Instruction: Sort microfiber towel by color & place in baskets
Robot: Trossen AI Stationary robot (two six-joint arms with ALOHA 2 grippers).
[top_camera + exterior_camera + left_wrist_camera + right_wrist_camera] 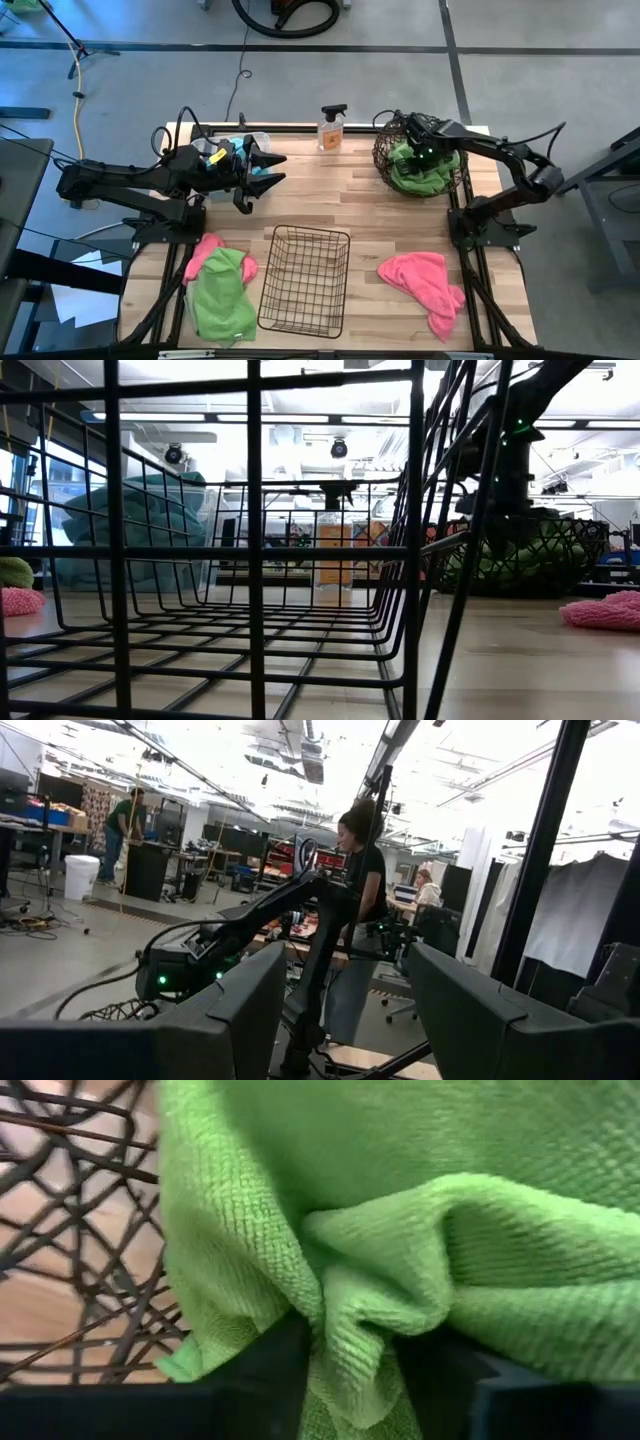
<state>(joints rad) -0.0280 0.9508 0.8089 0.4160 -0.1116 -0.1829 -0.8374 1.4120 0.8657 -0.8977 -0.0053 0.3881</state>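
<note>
The black grid basket (305, 279) stands nearest the low camera, filling that view with its bars (250, 540); it holds nothing, and its long axis runs from the front edge toward the back of the wooden surface (340, 200). At the back right sits the round wire basket (418, 158) with a green towel (422, 172) bunched inside. The right tool (416, 140) reaches down into it, and the right wrist view shows its fingers (270, 1380) opening around a fold of that green cloth (400, 1230), about a third open. At the back left the clear bin (250, 140) is mostly hidden beneath the left arm; the low view shows a teal heap (130, 530) there. The left tool (268, 170) hangs just beside the bin, pointing toward the surface's middle, its fingers (240, 1010) spread wide and holding nothing.

At the front left a second green towel (222, 297) lies lengthwise toward the front edge, partly covering a pink towel (205, 249). Another pink towel (425, 280) lies crumpled at the front right, stretched diagonally toward the front right corner. A spray bottle (332, 128) stands upright at the back centre, between bin and round basket.
</note>
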